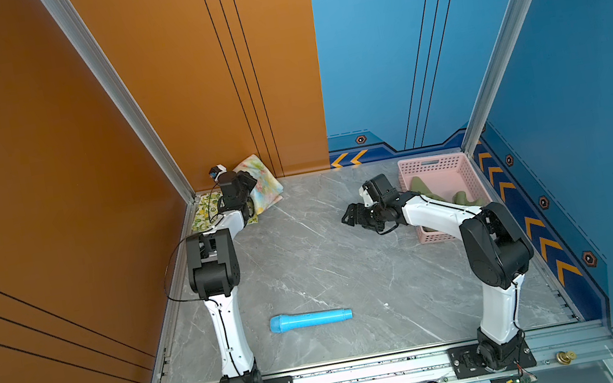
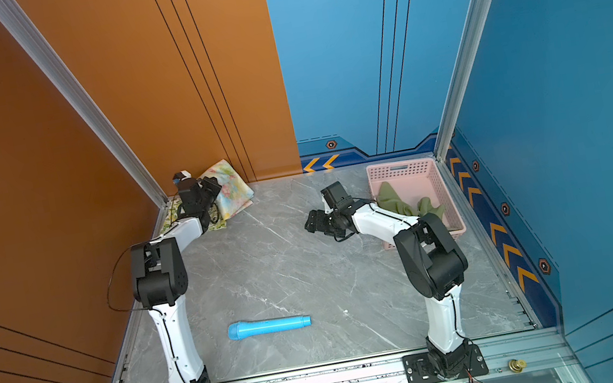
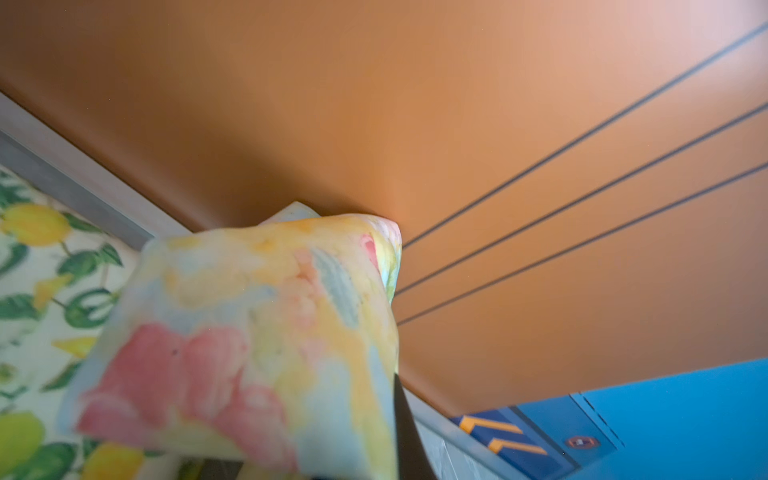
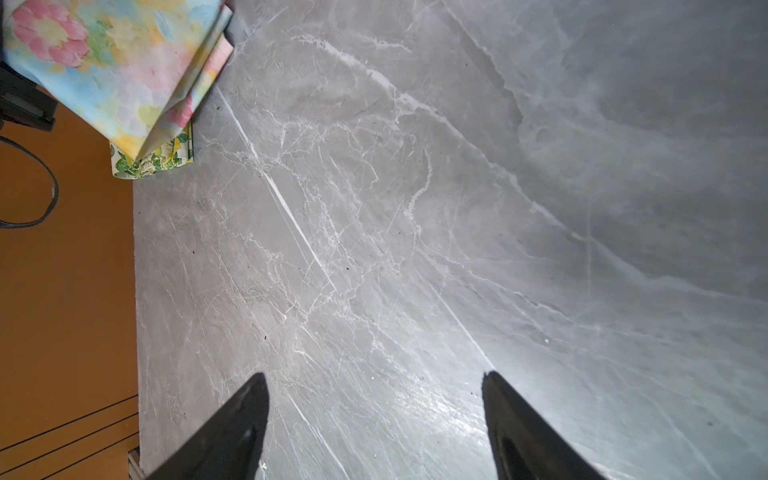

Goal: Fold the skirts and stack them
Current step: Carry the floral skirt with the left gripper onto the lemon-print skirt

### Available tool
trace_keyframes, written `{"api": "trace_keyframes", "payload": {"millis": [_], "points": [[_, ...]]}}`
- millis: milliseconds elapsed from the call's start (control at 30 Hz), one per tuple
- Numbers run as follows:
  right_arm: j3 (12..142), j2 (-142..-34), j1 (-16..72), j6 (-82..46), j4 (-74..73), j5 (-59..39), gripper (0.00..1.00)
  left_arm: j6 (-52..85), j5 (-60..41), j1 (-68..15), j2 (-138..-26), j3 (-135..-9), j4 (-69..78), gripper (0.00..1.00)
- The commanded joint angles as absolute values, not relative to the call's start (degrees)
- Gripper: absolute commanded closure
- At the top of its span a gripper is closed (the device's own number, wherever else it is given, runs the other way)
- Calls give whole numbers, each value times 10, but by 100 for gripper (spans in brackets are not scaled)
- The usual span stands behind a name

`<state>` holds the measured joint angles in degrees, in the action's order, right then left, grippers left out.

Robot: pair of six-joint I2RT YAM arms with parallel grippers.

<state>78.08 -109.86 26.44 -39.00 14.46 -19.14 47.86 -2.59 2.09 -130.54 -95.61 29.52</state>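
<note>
My left tool (image 1: 249, 193) is clamped tight on the pastel blue-yellow cloth skirt with pink flowers (image 1: 263, 181), in the far left corner of the grey marble-patterned desk (image 1: 309, 268). In the left wrist view this folded skirt (image 3: 249, 316) fills the foreground above one dark finger (image 3: 402, 419), and its upper edge leans against the orange wall. Beneath it I see the white cloth skirt with lemon-and-leaf print (image 1: 204, 214), lying flat on the desk in the same corner. In the right wrist view a corner of the lemon print (image 4: 153, 160) pokes out under the pastel folds (image 4: 116, 66).

My right tool (image 4: 375, 376) stands wide open, with only bare desk between its two black fingers. In both top views the right tool (image 2: 315, 222) hovers just beside the pink plastic lattice basket (image 1: 432, 163), on its left, pointing towards the middle of the desk. The plain olive green cloth skirt (image 1: 428, 189) lies crumpled inside that basket, partly hidden by the right arm. A light-blue plastic cylinder (image 1: 310, 319) lies on its side near the front of the desk, well apart from both tools.
</note>
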Motion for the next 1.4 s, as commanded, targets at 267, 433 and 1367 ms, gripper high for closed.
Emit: {"api": "trace_keyframes", "payload": {"millis": [267, 433, 1367], "points": [[813, -1120, 276, -383, 175, -171, 20, 484, 133, 37, -1314, -969, 411, 100], [817, -1123, 276, -383, 178, -170, 20, 483, 174, 42, -1305, -941, 410, 100], [831, -1111, 279, -362, 193, -171, 18, 471, 244, 98, -1301, -1022, -157, 2]]}}
